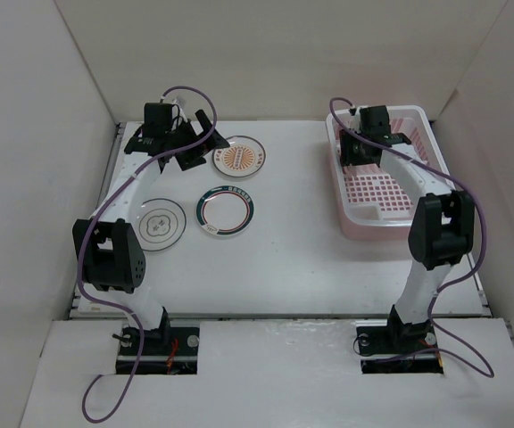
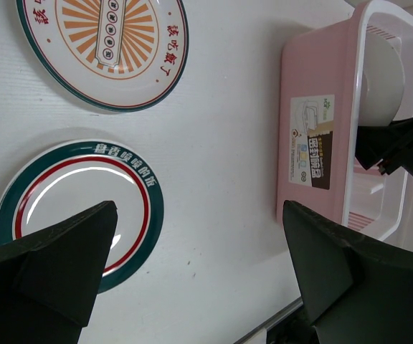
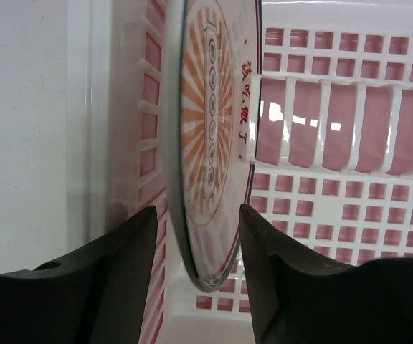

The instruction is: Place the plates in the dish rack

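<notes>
The pink dish rack (image 1: 420,114) sits at the back right. In it a plate with an orange sunburst centre (image 3: 210,129) stands on edge against a slotted divider (image 3: 335,125). My right gripper (image 3: 198,215) straddles that plate's lower rim, open, with a gap at each finger. Three plates lie flat on the table: a second sunburst plate (image 1: 239,158), a green-rimmed plate (image 1: 225,212) and a dark-ringed plate (image 1: 161,224). My left gripper (image 2: 199,215) hovers wide open and empty above the table, beside the second sunburst plate.
White walls enclose the table on the left, back and right. The rack's pink side wall (image 2: 314,86) carries a label sticker. The right arm (image 1: 431,227) reaches over the rack's near end. The left arm (image 1: 119,201) runs along the table's left side.
</notes>
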You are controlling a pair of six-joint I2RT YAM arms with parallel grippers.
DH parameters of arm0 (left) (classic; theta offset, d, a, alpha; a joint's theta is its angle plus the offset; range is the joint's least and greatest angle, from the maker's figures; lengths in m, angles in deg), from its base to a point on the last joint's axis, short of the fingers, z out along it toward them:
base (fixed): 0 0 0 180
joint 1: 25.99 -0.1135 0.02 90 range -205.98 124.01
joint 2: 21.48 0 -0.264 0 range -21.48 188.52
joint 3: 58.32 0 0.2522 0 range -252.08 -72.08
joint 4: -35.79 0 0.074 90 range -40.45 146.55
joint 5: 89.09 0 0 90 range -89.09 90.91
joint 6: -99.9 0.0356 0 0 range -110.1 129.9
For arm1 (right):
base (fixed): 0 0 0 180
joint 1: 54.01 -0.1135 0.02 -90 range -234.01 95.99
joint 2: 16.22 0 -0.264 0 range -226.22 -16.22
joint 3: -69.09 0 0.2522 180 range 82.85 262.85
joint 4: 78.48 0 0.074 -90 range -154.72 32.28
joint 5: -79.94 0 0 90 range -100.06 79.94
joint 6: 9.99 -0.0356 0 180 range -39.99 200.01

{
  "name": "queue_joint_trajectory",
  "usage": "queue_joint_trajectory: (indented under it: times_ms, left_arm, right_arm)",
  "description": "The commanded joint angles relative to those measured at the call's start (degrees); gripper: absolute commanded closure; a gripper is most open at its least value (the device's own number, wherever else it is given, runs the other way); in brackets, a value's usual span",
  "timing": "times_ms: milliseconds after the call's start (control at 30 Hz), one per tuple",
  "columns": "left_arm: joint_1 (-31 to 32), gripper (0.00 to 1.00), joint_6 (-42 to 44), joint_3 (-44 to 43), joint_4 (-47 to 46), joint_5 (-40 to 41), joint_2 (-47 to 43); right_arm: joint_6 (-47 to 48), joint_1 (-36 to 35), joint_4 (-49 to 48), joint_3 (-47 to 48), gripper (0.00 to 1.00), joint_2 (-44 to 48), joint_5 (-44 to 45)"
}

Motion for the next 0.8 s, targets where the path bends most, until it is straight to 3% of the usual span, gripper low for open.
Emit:
queue_joint_trajectory:
  times_ms: [0, 367, 533, 567, 600, 667, 767]
  left_arm:
    - [-0.06, 0.00, 1.10, -0.38, -0.49, -0.14, -2.42]
    - [-0.06, 0.00, 1.10, 0.14, -1.64, 1.52, -1.90]
    - [-1.90, 0.00, 0.57, -2.39, -3.04, 4.96, 1.61]
    - [-2.87, 0.00, 0.57, -3.01, -3.91, 4.96, 2.49]
    - [-3.40, 0.00, 0.57, -3.72, -5.23, 4.00, 4.15]
    - [-4.28, 0.00, 0.57, -6.34, -6.29, 3.99, 6.18]
    - [-6.47, 0.00, 2.23, -8.46, -10.06, 1.10, 10.84]
  right_arm:
    - [-0.92, -0.56, -0.93, 3.26, 0.45, 2.34, -1.63]
    - [-2.06, -0.56, 1.43, 5.98, 0.38, 7.17, -0.59]
    - [-2.68, -0.56, 2.67, 7.74, 0.26, 12.87, 6.79]
    - [-3.20, -0.56, 3.37, 7.75, 0.09, 13.84, 8.19]
    - [-3.20, -0.56, 3.37, 7.75, 0.01, 14.90, 10.12]
    - [-4.69, -0.56, 3.37, 6.96, 0.00, 18.31, 10.76]
    - [-8.19, -0.56, 2.85, 4.08, 0.00, 23.49, 4.02]
